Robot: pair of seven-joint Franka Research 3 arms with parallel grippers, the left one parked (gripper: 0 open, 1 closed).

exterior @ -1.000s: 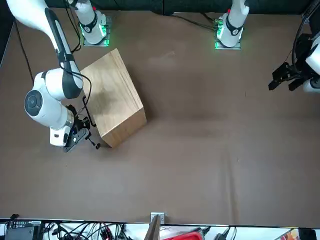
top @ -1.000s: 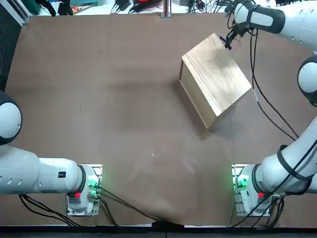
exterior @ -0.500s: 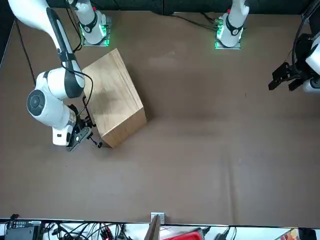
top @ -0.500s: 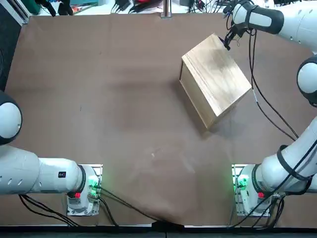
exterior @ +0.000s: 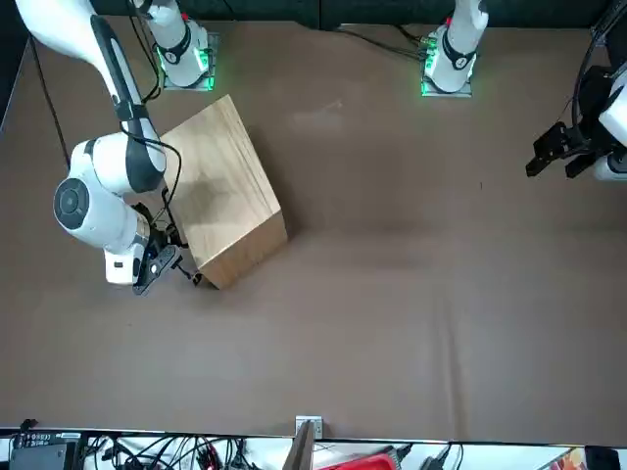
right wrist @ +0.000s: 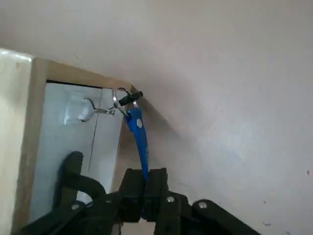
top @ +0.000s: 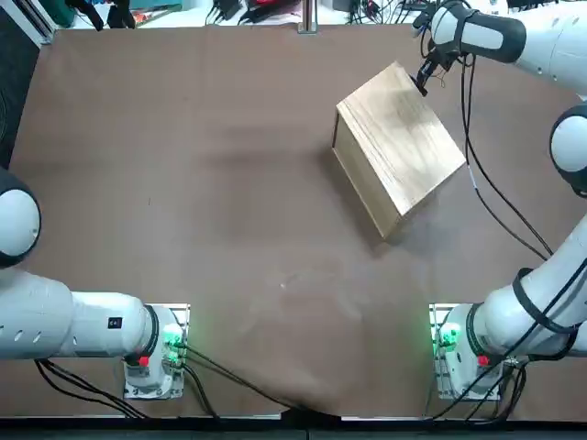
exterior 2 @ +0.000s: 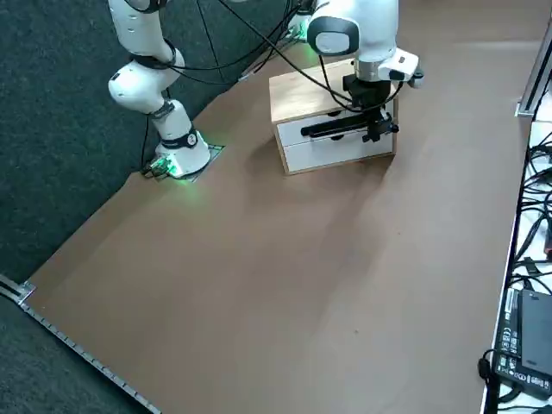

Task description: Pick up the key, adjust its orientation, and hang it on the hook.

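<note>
One blue key [right wrist: 139, 138], ring end nearest the hook [right wrist: 101, 111]

Right pincer [right wrist: 145, 182], upper right in the top view, is closed on the key's far end. Long axis runs outward from the fingertips; ring [right wrist: 116, 101] lies just beside the hook's tip, contact unclear. Judged next: a small sideways shift.

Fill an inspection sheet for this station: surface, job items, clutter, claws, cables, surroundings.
Surface: brown table, faint smudges and small specks.
Job items: blue key with a metal ring, near the hook on the box's white front; whether the ring is on the hook, cannot tell.
Clutter: nothing seen loose on the brown surface.
Claws: right claw shut on the key, in front of the box.
Cables: black cable runs along the right arm.
Surroundings: bench beyond the table's far edge holds wires and a red item.
</note>
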